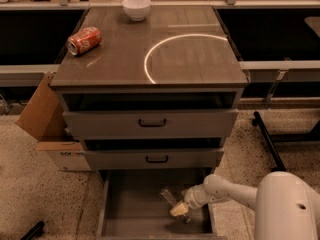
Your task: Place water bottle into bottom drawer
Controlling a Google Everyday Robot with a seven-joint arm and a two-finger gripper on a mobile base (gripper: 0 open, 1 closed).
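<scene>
Your pincer (179, 209) sits low inside the open bottom drawer (133, 204), toward its right side, at the end of the white arm (227, 190) that reaches in from the lower right. The water bottle (169, 197) is in that drawer too, lying tilted right against the pincer's tip, with its far end pointing up and left over the bare drawer floor. You cannot tell from this view whether the pincer is pinching the bottle or has loosened around it. Above, both upper drawers (150, 124) stand slightly pulled out. On the desk (200, 69) an orange-red soda can (83, 40) lies on its side at the left, and a white bowl (136, 7) stands near the back edge. A cardboard box (45, 119) leans beside the cabinet's left flank.
</scene>
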